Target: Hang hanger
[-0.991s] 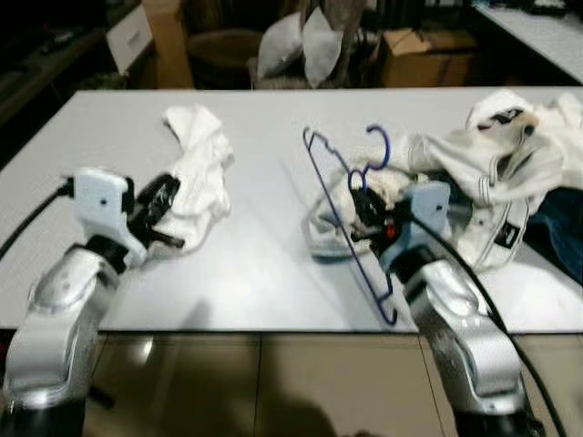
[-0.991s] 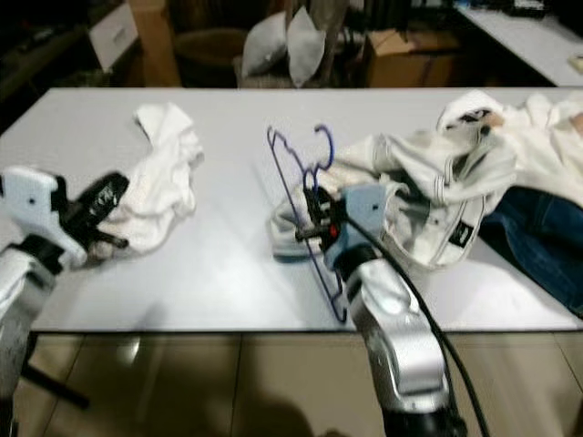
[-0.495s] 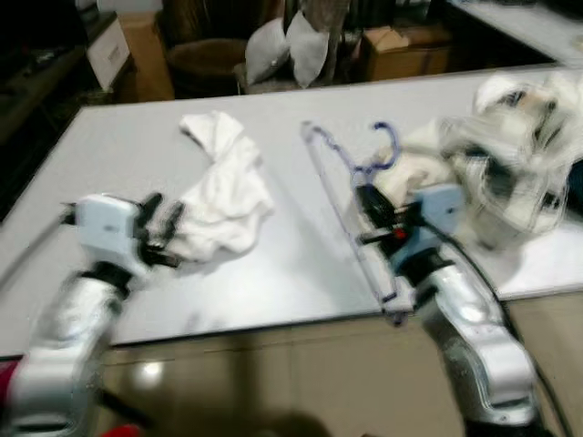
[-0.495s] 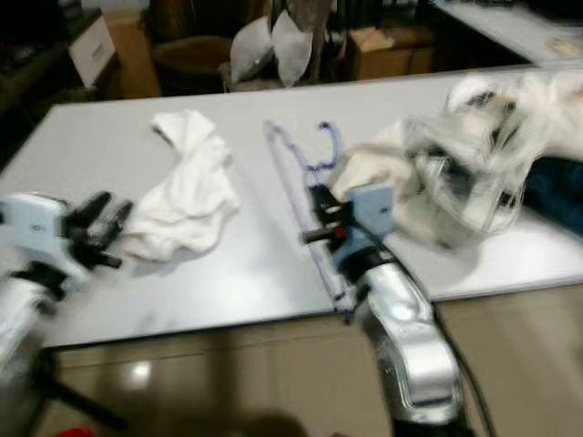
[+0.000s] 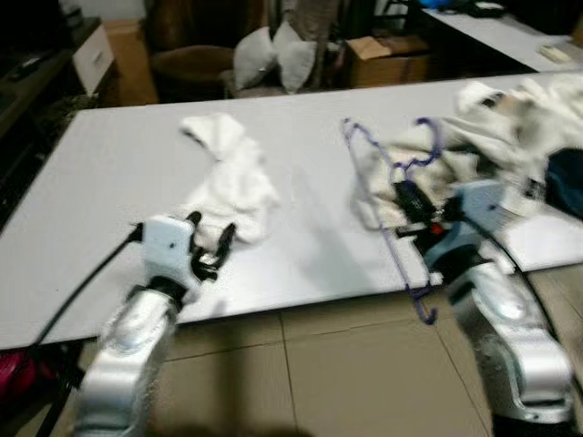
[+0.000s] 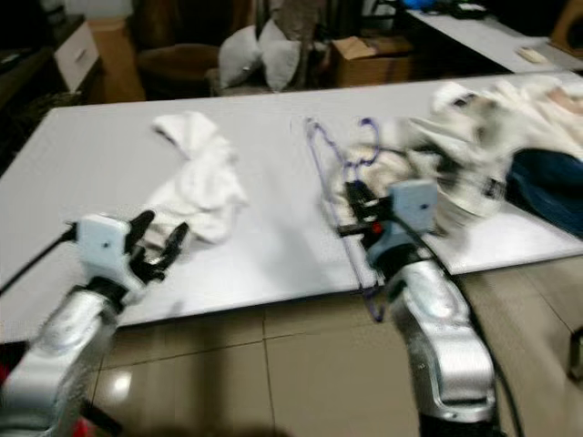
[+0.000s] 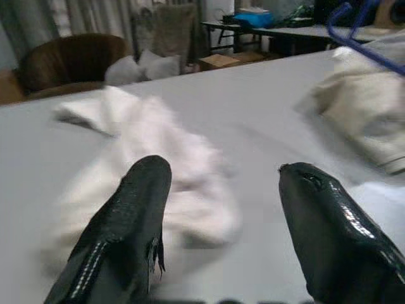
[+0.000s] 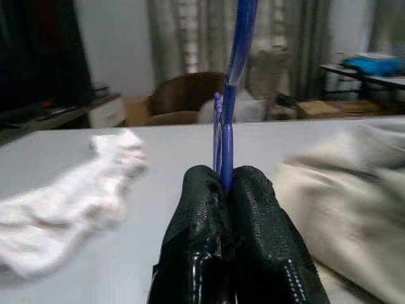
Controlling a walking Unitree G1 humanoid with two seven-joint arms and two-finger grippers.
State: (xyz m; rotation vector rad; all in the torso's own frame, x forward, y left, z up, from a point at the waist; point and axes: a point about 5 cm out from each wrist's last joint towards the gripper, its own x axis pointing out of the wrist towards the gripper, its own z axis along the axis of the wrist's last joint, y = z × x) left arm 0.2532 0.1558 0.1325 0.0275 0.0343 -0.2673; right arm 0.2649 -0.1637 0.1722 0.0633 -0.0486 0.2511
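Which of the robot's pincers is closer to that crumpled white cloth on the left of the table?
The left. The left pincer hovers open at the near edge of the white cloth, fingers pointing at it. The right pincer is farther off across the table, shut on the blue hanger.

Motion-blurred pile of pale clothes (image 5: 510, 137), cut off at the right edge beside dark blue fabric (image 6: 556, 191).

Silver arms (image 5: 496, 319) (black cables), black-fingered end effectors (image 7: 224, 234).
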